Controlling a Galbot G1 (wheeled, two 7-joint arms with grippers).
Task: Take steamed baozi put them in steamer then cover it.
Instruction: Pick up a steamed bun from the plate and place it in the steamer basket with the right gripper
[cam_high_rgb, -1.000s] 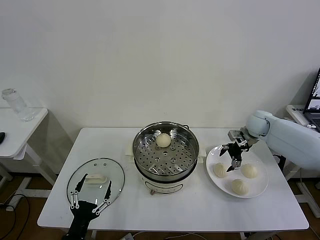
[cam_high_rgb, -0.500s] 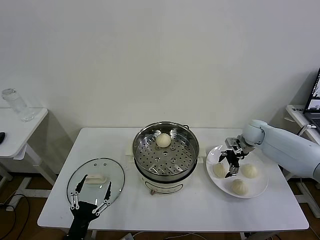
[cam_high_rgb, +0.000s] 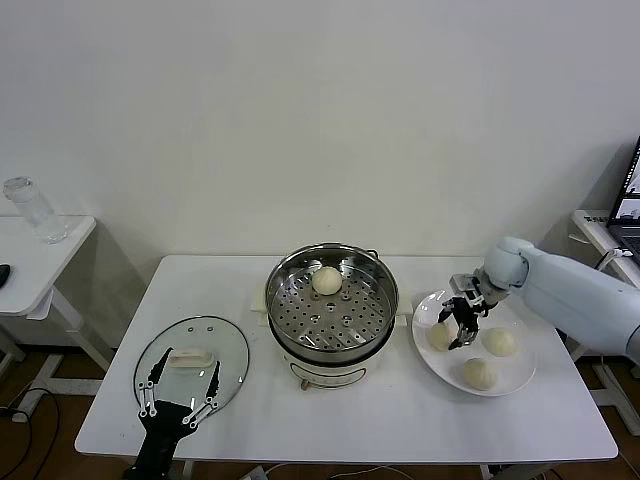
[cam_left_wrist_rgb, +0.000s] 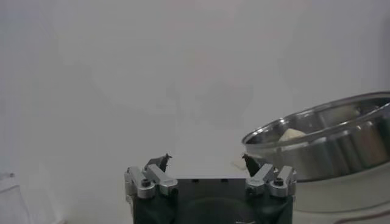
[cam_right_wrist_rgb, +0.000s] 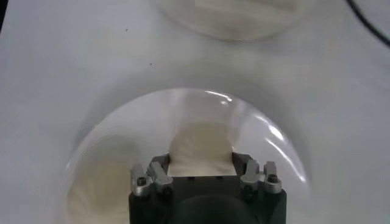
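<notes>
The right gripper (cam_high_rgb: 451, 334) has closed on a pleated cream bun (cam_high_rgb: 438, 337) on the glossy white plate (cam_high_rgb: 516, 378). Two more buns (cam_high_rgb: 499, 342) lie there; another (cam_high_rgb: 326, 280) sits in the perforated steel steamer (cam_high_rgb: 331, 298). The left gripper (cam_high_rgb: 181, 399), open, is held still well above the table.

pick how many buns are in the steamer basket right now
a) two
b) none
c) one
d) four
c) A single bun sits in the steamer; the other three are on the plate, where the right gripper is at one bun, and the lid lies on the table.
</notes>
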